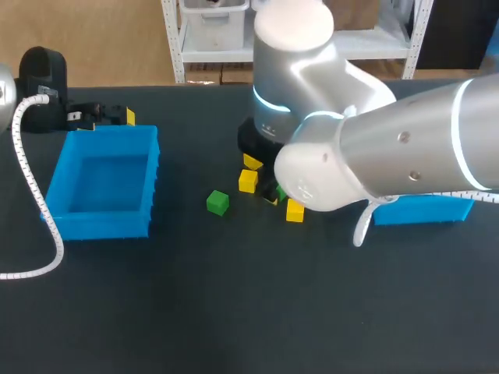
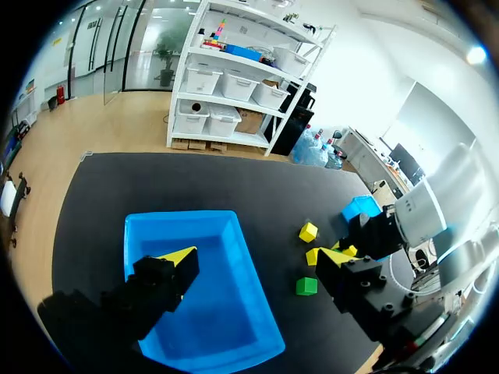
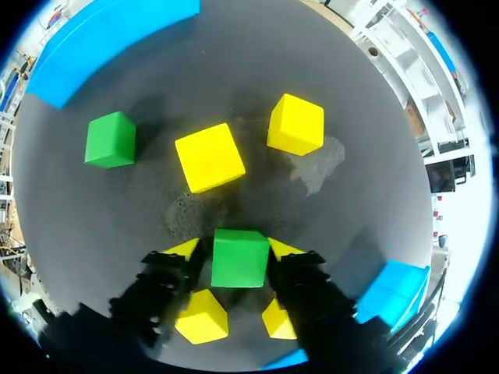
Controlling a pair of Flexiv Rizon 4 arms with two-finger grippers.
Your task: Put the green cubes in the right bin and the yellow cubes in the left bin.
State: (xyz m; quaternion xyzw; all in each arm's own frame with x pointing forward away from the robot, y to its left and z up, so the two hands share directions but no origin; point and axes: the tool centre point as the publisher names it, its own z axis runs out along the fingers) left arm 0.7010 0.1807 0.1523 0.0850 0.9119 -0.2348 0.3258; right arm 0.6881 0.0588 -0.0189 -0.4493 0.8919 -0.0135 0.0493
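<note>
My right claw is closing on a green cube, with one yellow-tipped finger beside each of two opposite sides. Whether the cube rests on the desk I cannot tell. Two low yellow cubes lie beneath that claw. Just ahead of it stands a near yellow cube, with a far yellow cube beside that one. In the head view my right arm enters from three o'clock and covers the claw. A second green cube sits loose at eight o'clock of the near yellow cube, apart from it. The left bin stands at the desk's nine o'clock. The right bin stands at three o'clock, largely hidden behind my right arm. My left claw is spread wide and grips nothing. It hangs at the twelve o'clock rim of the left bin, whose interior lies under its fingers.
</note>
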